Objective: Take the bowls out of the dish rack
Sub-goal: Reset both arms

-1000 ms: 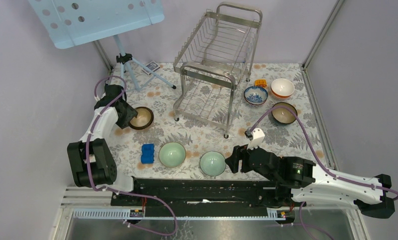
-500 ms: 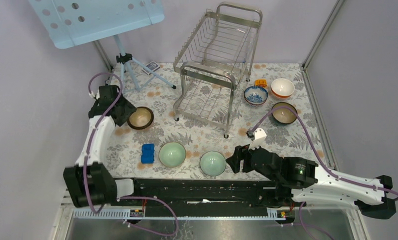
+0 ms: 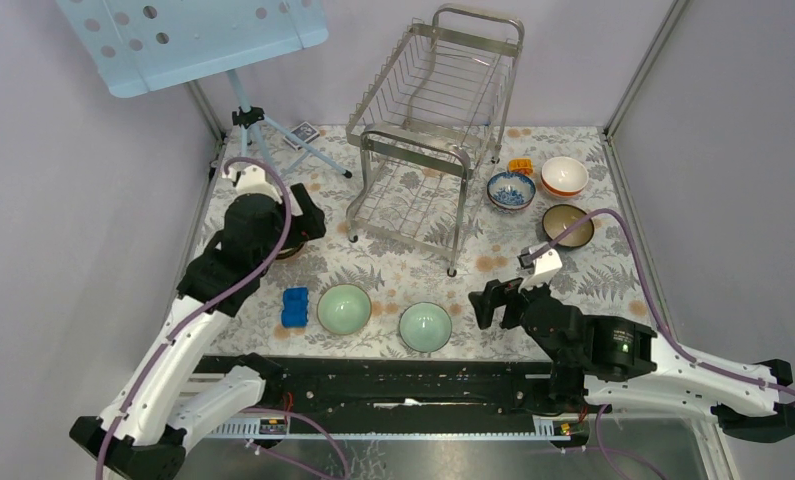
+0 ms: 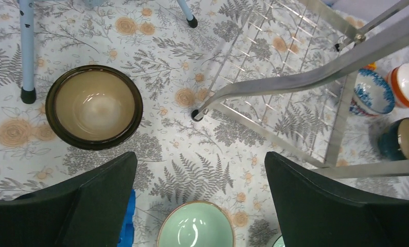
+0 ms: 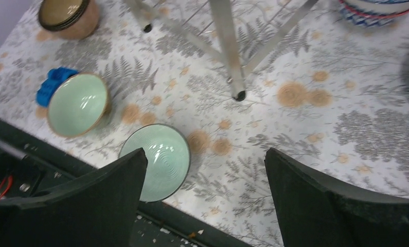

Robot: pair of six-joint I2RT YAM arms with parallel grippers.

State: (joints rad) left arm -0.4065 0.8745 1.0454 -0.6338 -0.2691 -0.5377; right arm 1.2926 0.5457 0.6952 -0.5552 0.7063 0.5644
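My left gripper (image 4: pixel 199 159) hangs over the left part of the worktop (image 3: pixel 403 275), jaws spread wide with nothing between them. The brown bowl (image 4: pixel 93 106) stands upright just beyond its left finger, near the worktop's left edge.

My right gripper (image 5: pixel 205 154) is spread wide and empty too, above the near edge. The right pale green bowl (image 5: pixel 161 159) sits just beside its left finger. The left pale green bowl (image 3: pixel 344 308) sits further left along the same edge, with a blue block (image 3: pixel 294 306) just beside it.

The dish rack (image 3: pixel 433 130) stands at the middle of the far edge. Toward the far right corner stand 3 more bowls: the blue-and-white bowl (image 3: pixel 510 190), the orange-white bowl (image 3: pixel 564 176) and the dark teal bowl (image 3: pixel 567 225). All 6 bowls I can see rest upright on the worktop, apart from the rack.

A pale blue stand (image 3: pixel 193 35) on a tripod occupies the far left corner.
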